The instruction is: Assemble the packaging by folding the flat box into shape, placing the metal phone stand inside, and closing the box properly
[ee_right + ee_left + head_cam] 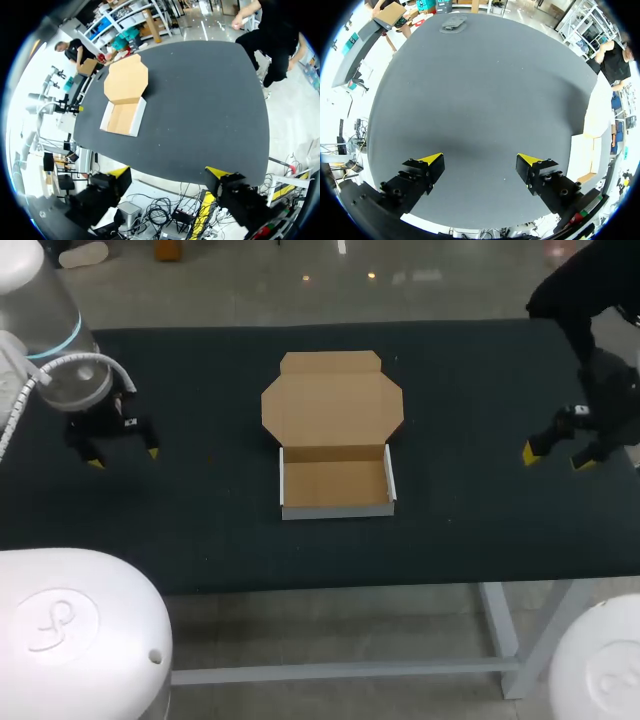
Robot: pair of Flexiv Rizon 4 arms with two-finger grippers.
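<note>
The cardboard box [335, 483] is sitting in the middle of the desk [200, 540], a little nearer the far edge than the front one. Its tray part is already standing folded, with low white outer walls on the front and both sides and a brown floor lying bare inside. Level with the tray's back, the left gripper [123, 457] is hovering over the desk's left side, well apart from the box. Its yellow-tipped fingers are standing wide apart with only dark tabletop between them. On the opposite side, the right gripper [555, 457] is hanging near the right edge, also well apart from the box, and its fingers are likewise spread and holding nothing. Behind the tray, the box lid [332, 400] is lying flat and open on the desk, its brown inside facing up and its tuck flap pointing toward the far edge. Farther off, in the left wrist view, a small grey object [452, 24] is resting at the desk's far edge, ahead of that gripper, too small to identify.
</note>
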